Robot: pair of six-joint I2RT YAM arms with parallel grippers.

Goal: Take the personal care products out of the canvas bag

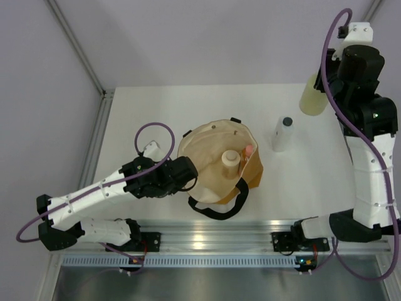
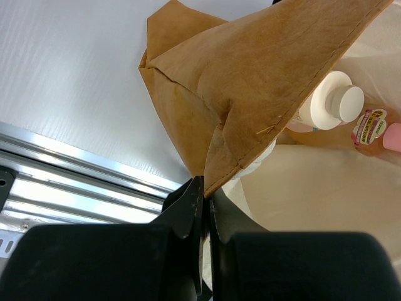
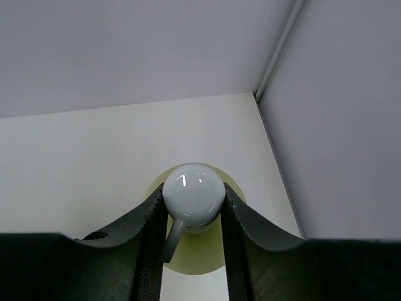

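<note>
The tan canvas bag (image 1: 213, 160) lies open mid-table, its cream lining showing. My left gripper (image 1: 191, 182) is shut on the bag's near-left rim (image 2: 210, 182). Inside stand the beige wide-topped bottle (image 1: 230, 162), also in the left wrist view (image 2: 329, 103), and the slim orange bottle with pink cap (image 1: 249, 151), again in the left wrist view (image 2: 376, 128). The whitish bottle with dark cap (image 1: 283, 133) stands on the table right of the bag. My right gripper (image 3: 193, 210) is shut on the white cap of the yellow-green bottle (image 1: 312, 100) at the far right, its cap (image 3: 193, 191) between the fingers.
The bag's black loop handles (image 1: 219, 210) lie toward the near edge and at the far rim. An aluminium rail (image 1: 207, 241) runs along the table's near edge. Grey walls close the back and right side; a corner post (image 3: 276, 50) stands behind the yellow-green bottle.
</note>
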